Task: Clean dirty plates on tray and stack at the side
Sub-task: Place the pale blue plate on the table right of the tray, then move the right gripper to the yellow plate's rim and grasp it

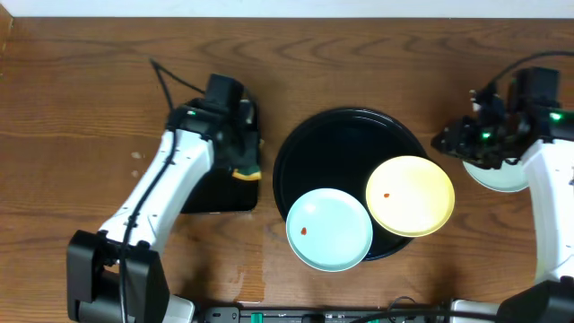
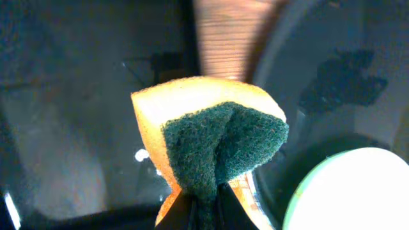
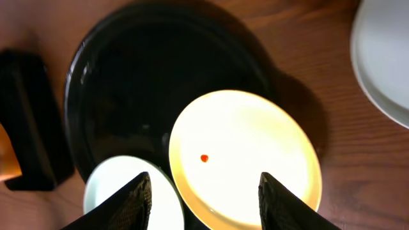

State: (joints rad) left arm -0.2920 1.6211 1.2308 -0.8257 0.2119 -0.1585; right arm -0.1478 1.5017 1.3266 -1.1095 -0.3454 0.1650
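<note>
The round black tray (image 1: 345,135) sits mid-table. A pale yellow plate (image 1: 410,196) with a red speck lies on its right front rim. A mint-blue plate (image 1: 329,229) with a red speck overlaps its front edge. A third pale plate (image 1: 498,175) lies on the table at the right, partly under my right arm. My left gripper (image 1: 244,161) is shut on a yellow-and-green sponge (image 2: 217,140), left of the tray. My right gripper (image 1: 471,144) is open and empty; in the right wrist view (image 3: 204,204) it hovers above the yellow plate (image 3: 246,156) and the mint plate (image 3: 128,195).
A smaller rectangular black tray (image 1: 220,193) lies under the left gripper, and shows in the left wrist view (image 2: 77,128). The round tray's rim (image 2: 332,83) and the mint plate (image 2: 351,191) are to the sponge's right. Bare wood surrounds everything.
</note>
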